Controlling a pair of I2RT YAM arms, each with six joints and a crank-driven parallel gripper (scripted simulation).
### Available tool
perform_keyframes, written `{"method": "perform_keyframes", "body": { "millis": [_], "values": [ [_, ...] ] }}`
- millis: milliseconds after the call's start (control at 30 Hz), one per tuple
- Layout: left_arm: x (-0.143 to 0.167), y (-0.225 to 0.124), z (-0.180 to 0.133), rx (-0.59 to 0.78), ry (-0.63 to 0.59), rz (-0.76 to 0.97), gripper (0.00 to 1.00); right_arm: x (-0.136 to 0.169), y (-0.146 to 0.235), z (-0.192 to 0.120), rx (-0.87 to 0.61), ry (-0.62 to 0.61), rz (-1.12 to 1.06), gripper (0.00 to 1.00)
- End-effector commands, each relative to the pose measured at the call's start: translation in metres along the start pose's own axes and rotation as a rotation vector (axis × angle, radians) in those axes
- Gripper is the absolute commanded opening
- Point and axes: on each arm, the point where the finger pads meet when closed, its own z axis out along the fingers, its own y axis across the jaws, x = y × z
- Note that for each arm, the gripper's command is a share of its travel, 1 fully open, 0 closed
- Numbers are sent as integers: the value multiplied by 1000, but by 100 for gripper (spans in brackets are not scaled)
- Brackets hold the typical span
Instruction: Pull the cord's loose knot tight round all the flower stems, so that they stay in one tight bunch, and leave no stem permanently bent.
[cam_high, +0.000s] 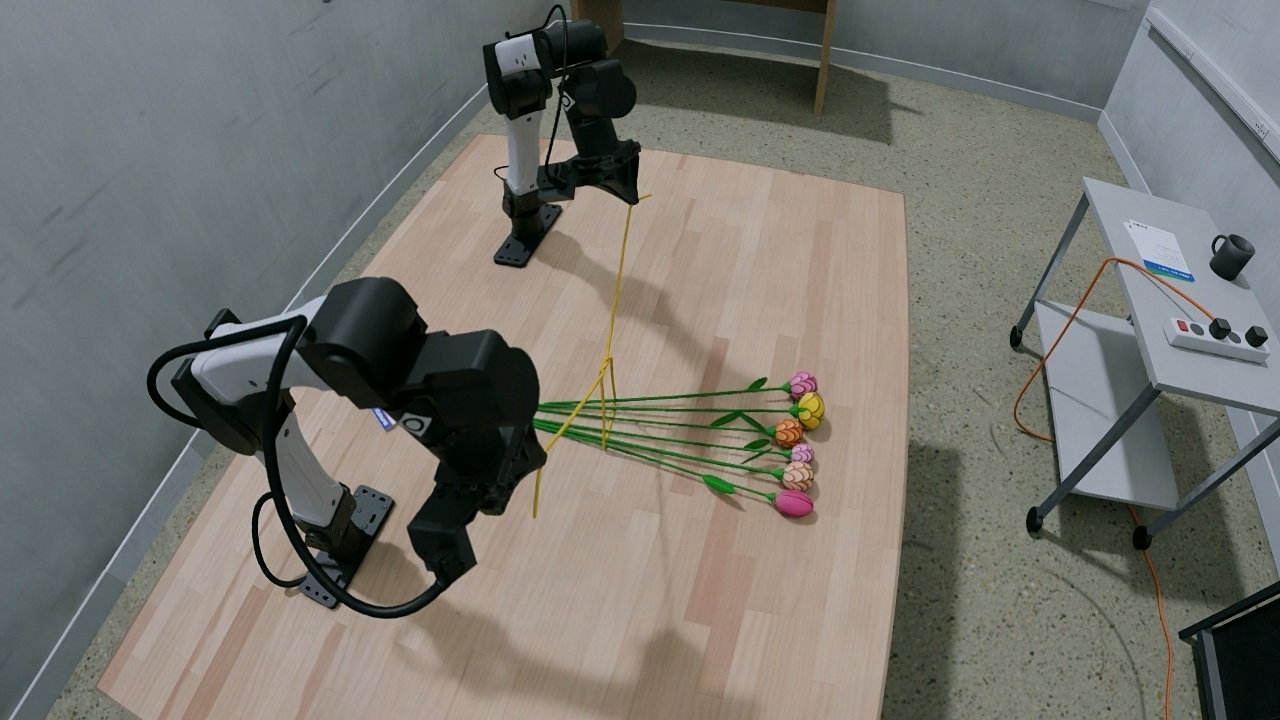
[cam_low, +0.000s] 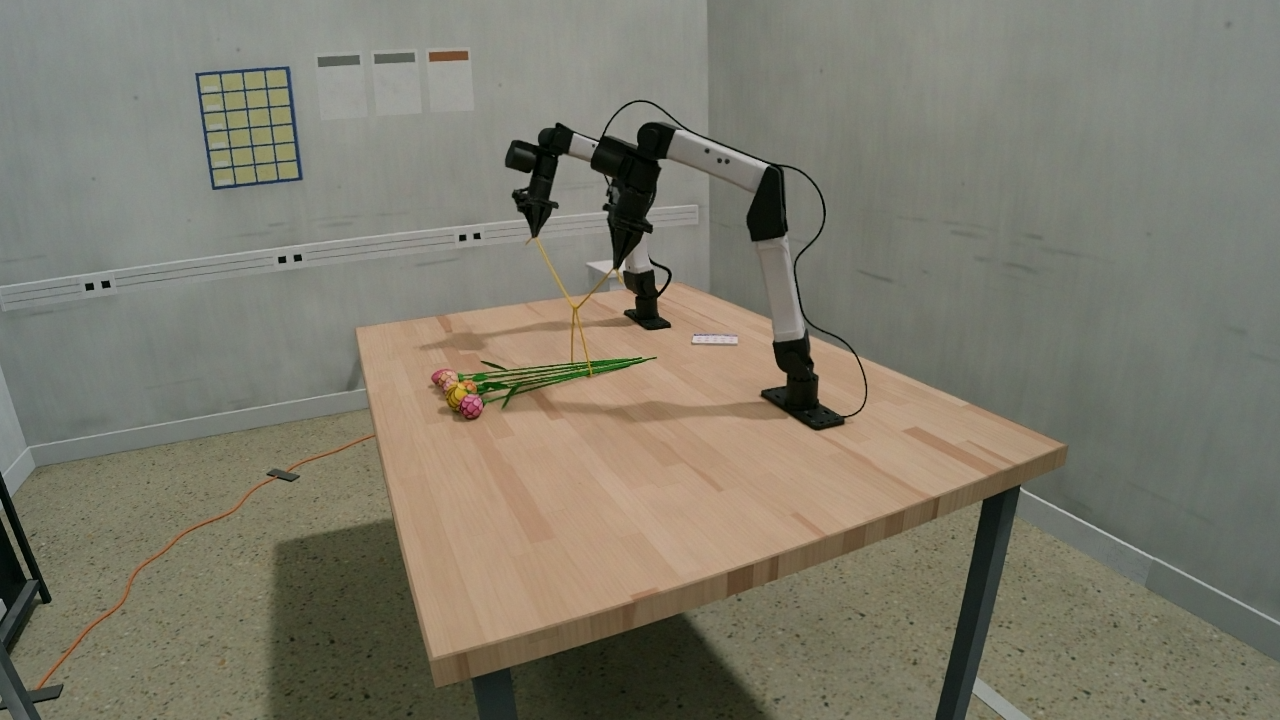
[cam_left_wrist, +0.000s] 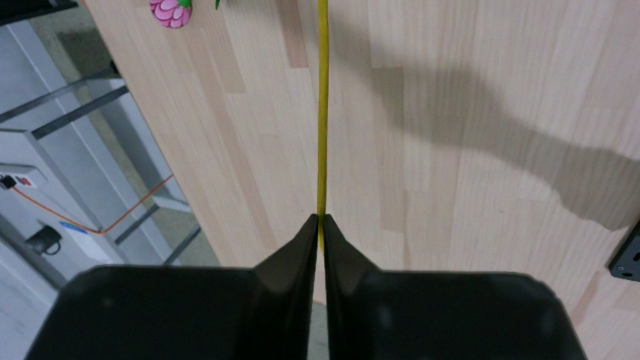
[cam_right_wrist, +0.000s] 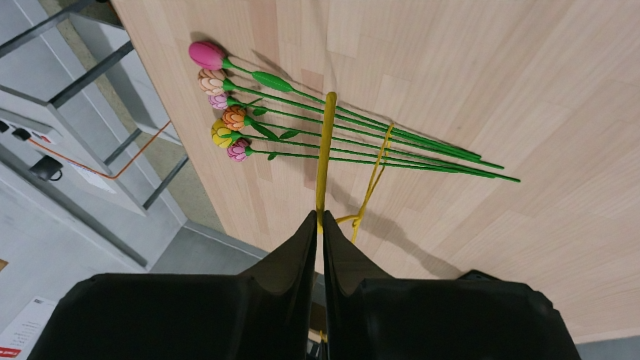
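Cord (cam_high: 617, 286) (cam_low: 554, 273) (cam_left_wrist: 323, 100) (cam_right_wrist: 325, 150), yellow, 1 pc. Top: looped round stems (cam_high: 689, 394) (cam_low: 617, 362) (cam_right_wrist: 450, 148), mid-worktop (cam_high: 805, 582) (cam_low: 716, 519) (cam_left_wrist: 500, 240) (cam_right_wrist: 500, 100); mug (cam_high: 1231, 257) (cam_left_wrist: 44, 240) (cam_right_wrist: 46, 168) beyond RH edge, contents n/k. Ext.: knot (cam_high: 608, 360) (cam_low: 575, 307) (cam_right_wrist: 356, 220) raised; cinching o/s. L wrist: L gripper (cam_high: 633, 202) (cam_low: 617, 266) (cam_left_wrist: 321, 217) pinching cord. R wrist: R gripper (cam_high: 541, 458) (cam_low: 535, 235) (cam_right_wrist: 320, 214) ditto; stems fanned, bunching o/s.

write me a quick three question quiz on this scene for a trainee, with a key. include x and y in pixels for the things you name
1. How many colourful flower heads (cam_high: 810, 411) (cam_low: 460, 394) (cam_left_wrist: 171, 12) (cam_right_wrist: 206, 55) lie on the pale wooden table (cam_high: 805, 626) (cam_low: 716, 537) (cam_left_wrist: 250, 150) (cam_right_wrist: 500, 75)?
2. True or false: the green stems (cam_high: 680, 409) (cam_low: 617, 363) (cam_right_wrist: 450, 149) are spread apart where the thin yellow cord (cam_high: 619, 286) (cam_low: 556, 275) (cam_left_wrist: 323, 125) (cam_right_wrist: 326, 145) passes round them.
3. Which grips the cord?
A) left tool (cam_high: 633, 202) (cam_low: 617, 266) (cam_left_wrist: 321, 217) only
B) right tool (cam_high: 542, 458) (cam_low: 535, 236) (cam_right_wrist: 320, 215) only
C) both

Key: 1. six; 2. true; 3. C
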Motion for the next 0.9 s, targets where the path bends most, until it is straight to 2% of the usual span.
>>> {"method": "perform_keyframes", "body": {
  "millis": [0,333,867],
  "values": [
    [10,-2,-18,-30,-26,-3,0,-8,-1,-14,-32,7,-8,0],
    [31,-7,-23,-22,-22,-3,0,-31,1,-8,-18,7,-6,0],
    [92,-22,-38,-22,-20,-2,0,-98,4,-13,-52,4,-5,0]
  ]
}}
